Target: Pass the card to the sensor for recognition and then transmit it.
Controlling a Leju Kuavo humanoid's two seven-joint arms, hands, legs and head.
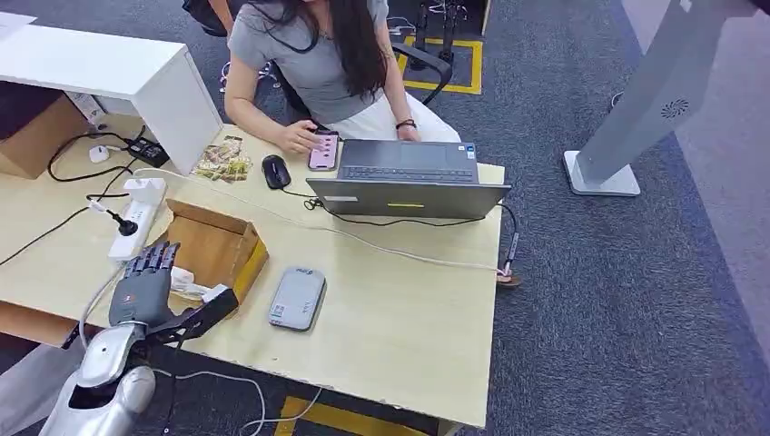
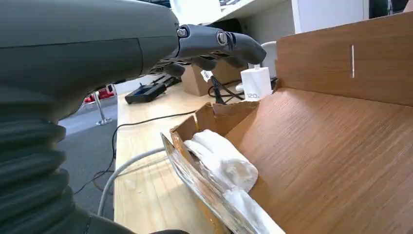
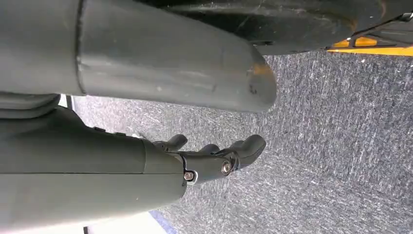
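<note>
On the wooden worktop (image 1: 399, 318), a grey sensor (image 1: 298, 297) lay beside a cardboard box (image 1: 221, 245). The left hand (image 1: 145, 286) hovered over the box, fingers (image 1: 156, 259) apart, empty. The right hand (image 3: 209, 158) hung above carpet, fingers loosely apart.

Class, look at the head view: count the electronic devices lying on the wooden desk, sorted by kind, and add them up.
Laptop: 1
Phone: 1
Mouse: 1
Grey card sensor: 1
Power strip: 1
Total: 5

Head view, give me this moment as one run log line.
left hand: open, over cardboard box | right hand: empty, above carpet | sensor: untouched
</note>
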